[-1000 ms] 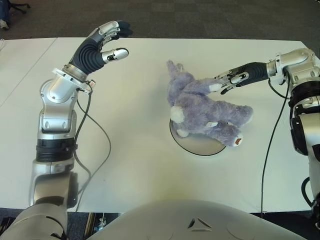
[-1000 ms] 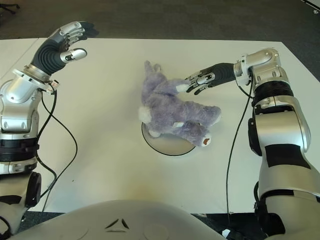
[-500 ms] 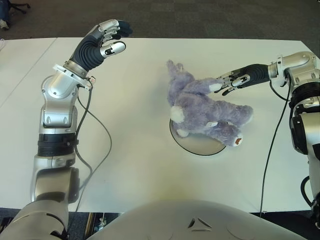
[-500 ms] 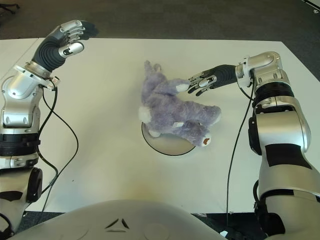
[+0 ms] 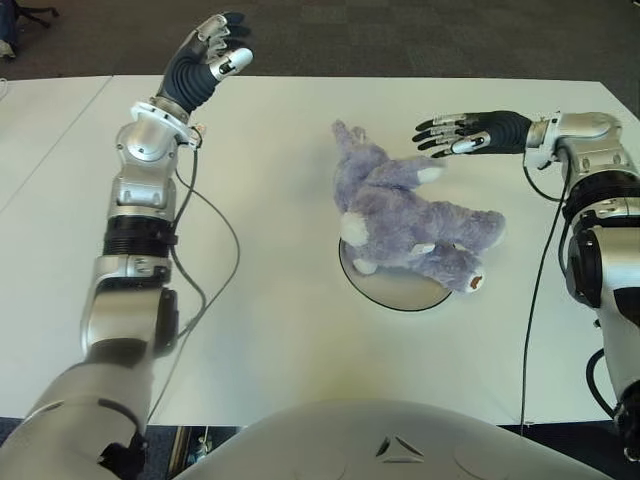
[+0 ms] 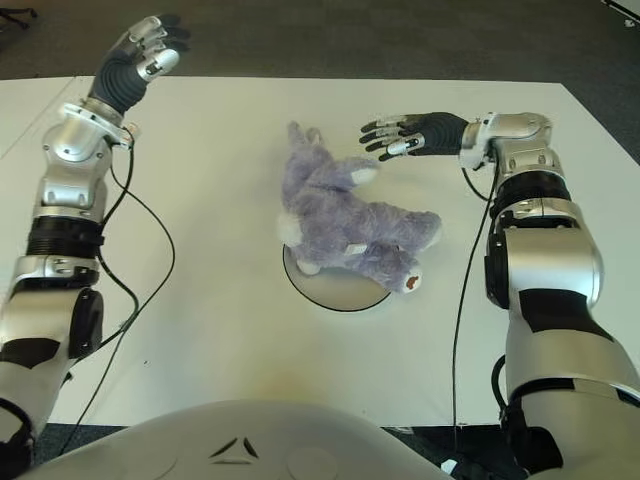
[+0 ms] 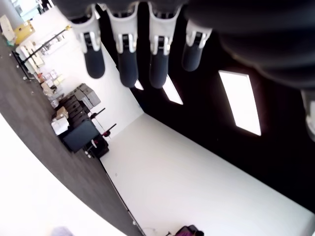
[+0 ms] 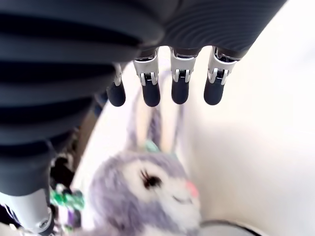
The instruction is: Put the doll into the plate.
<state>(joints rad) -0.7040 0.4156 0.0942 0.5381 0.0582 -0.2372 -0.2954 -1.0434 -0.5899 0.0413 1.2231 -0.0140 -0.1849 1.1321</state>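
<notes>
A purple plush rabbit doll point(image 5: 410, 222) lies on its side across the grey round plate point(image 5: 395, 287), its long ears reaching toward the table's far side. My right hand point(image 5: 447, 134) hovers just beyond the doll's upper paw, fingers spread flat and holding nothing; its wrist view shows the doll's face point(image 8: 157, 189) below the extended fingers point(image 8: 151, 89). My left hand point(image 5: 218, 43) is raised high at the far left edge of the table, fingers loosely extended and empty.
The white table point(image 5: 260, 330) stretches across the scene, with dark carpet point(image 5: 400, 35) beyond its far edge. Black cables point(image 5: 205, 270) hang from both arms over the tabletop.
My right hand let go of the doll's paw, lifted away toward the far side and spread its fingers. My left arm rose and swung farther back. The doll stayed on the plate.
</notes>
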